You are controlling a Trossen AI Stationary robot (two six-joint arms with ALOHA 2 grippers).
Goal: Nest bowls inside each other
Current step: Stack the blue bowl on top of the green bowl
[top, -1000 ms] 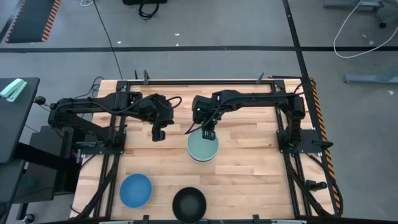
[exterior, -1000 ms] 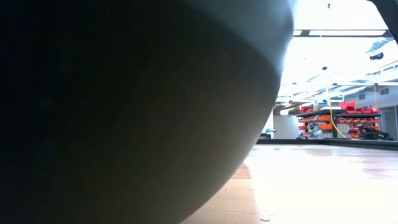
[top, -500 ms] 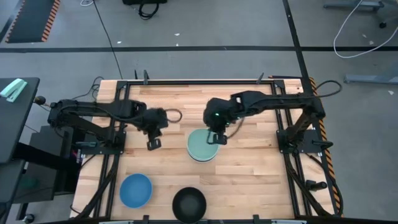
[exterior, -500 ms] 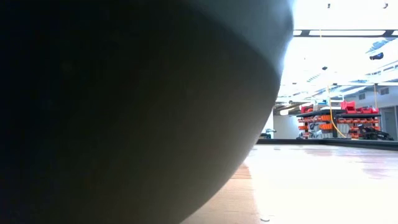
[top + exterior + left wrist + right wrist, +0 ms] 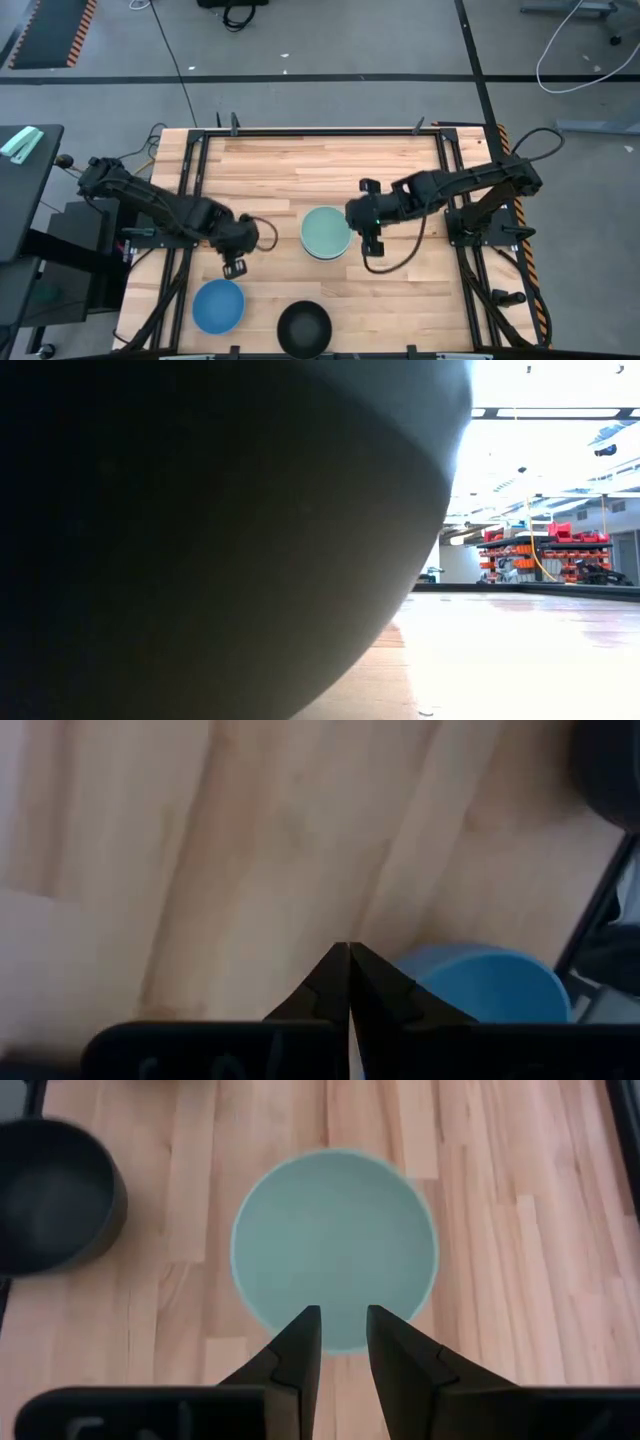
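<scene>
Overhead, the mint green bowl (image 5: 326, 232) is seen near the middle of the wooden counter (image 5: 320, 165); a white rim shows beneath it. The blue bowl (image 5: 218, 305) and the black bowl (image 5: 304, 328) are set along the near edge. The left pincer (image 5: 233, 268), fingers pressed together and empty, is poised just beyond the blue bowl. The right pincer (image 5: 374, 244), fingers narrowly parted and empty, is held just beside the mint green bowl.
</scene>
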